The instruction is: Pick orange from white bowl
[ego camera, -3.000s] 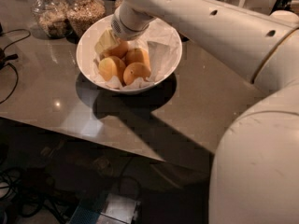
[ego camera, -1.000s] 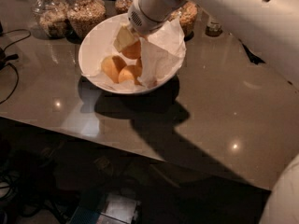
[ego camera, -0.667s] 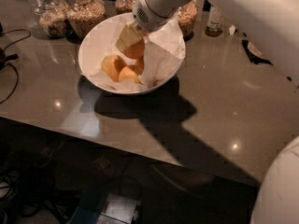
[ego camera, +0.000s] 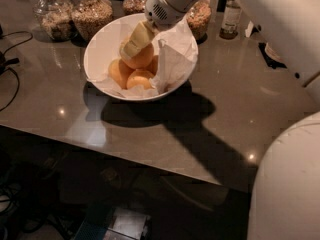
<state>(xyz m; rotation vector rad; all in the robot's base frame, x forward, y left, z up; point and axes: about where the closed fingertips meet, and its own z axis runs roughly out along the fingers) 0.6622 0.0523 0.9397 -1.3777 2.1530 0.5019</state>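
Observation:
The white bowl [ego camera: 102, 44] stands on the grey table, lined with crumpled white paper [ego camera: 175, 54]. It holds several oranges. My gripper [ego camera: 136, 41] reaches down from the white arm at the top into the bowl. It is open over the orange [ego camera: 142, 58], the top one, which sits slightly above the others. Its pale yellow fingers [ego camera: 134, 43] cover the fruit's upper left. Other oranges lie below it at the left [ego camera: 120, 72], at the front [ego camera: 140, 79], and one partly hidden at the right [ego camera: 153, 64].
Glass jars of grains [ego camera: 91, 15] stand behind the bowl, with another [ego camera: 200, 16] and a small bottle [ego camera: 231, 19] at the back right. Cables [ego camera: 10, 64] lie at the left edge. The table's front edge [ego camera: 150, 159] drops off; my white body [ego camera: 287, 184] fills the lower right.
My arm has swung up and to the right since three seconds ago. The gripper has opened wider over the top orange, which sits slightly above the others; little has moved in the last second.

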